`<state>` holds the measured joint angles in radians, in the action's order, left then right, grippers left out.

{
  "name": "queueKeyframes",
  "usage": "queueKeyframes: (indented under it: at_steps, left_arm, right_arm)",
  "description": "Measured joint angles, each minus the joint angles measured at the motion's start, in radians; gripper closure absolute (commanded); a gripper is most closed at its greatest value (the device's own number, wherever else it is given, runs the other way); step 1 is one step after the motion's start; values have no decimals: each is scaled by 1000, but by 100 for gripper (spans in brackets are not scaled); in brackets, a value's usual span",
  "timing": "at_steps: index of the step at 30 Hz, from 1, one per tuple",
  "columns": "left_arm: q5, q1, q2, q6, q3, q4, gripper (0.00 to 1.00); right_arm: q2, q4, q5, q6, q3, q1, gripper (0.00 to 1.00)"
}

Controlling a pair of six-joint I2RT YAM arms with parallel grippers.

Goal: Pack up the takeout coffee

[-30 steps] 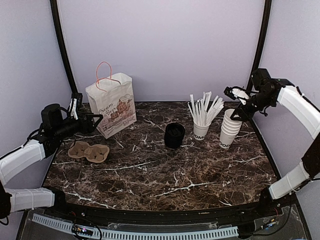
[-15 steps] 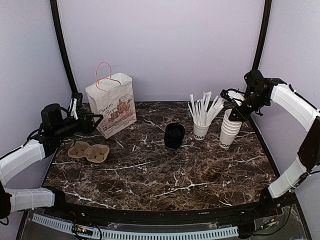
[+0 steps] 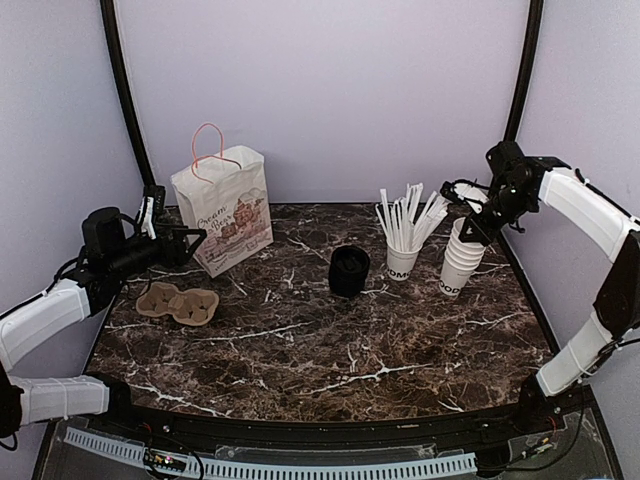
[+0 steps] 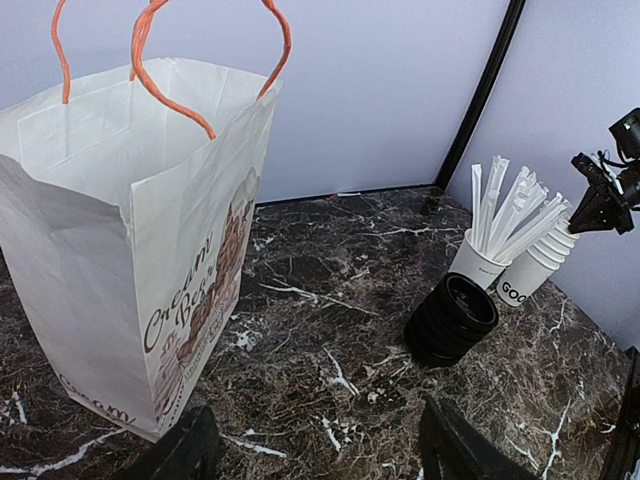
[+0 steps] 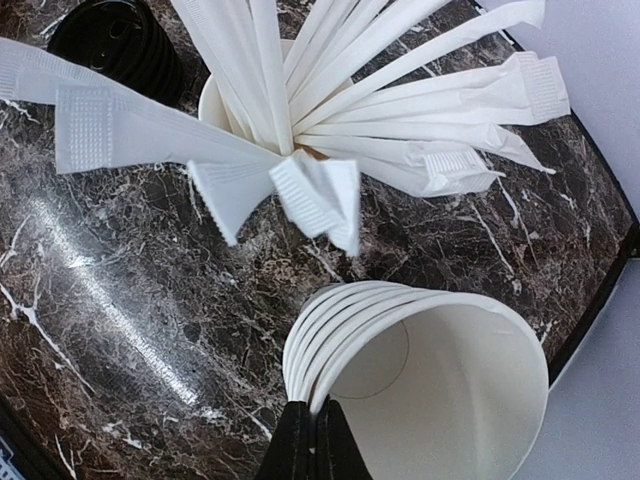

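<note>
Near half of the marble table (image 3: 300, 350) lay open to its front edge. Left claw (image 4: 320, 455) stood apart, facing the paper bag (image 4: 130, 250), script "Cream Bea…". On the left: pulp carrier (image 3: 178, 303); mid-table: black lid stack (image 3: 349, 270). Far right: cup of sticks (image 3: 402, 262); right claw (image 5: 312, 440) pinched on the cup stack (image 5: 440, 390) rim, print "GOO". Lidded takeout coffee: could not locate.

Back wall (image 3: 330, 90): plain pale lavender, unmarked. The side walls are the same colour. Two black posts (image 3: 126, 100) rise at the rear corners, leaning slightly outward toward the top. Table (image 3: 300, 350): dark brown marble-pattern top with white veining and a black front edge. Lighting is even and diffuse, with a soft sheen on the marble.
</note>
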<state>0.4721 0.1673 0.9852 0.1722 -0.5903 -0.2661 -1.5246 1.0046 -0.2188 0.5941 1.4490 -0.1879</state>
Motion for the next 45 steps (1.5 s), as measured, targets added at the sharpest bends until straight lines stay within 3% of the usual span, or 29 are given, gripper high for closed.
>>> queueKeyframes:
  at_steps: [23, 27, 45]
  left_arm:
    - [3, 0, 0, 11, 0, 0, 29]
    - [3, 0, 1, 14, 0, 0, 29]
    - [5, 0, 21, 23, 0, -1, 30]
  right_arm:
    - [53, 19, 219, 60, 82, 6, 100]
    - [32, 68, 126, 50, 143, 66, 100]
    - [16, 14, 136, 15, 180, 134, 100]
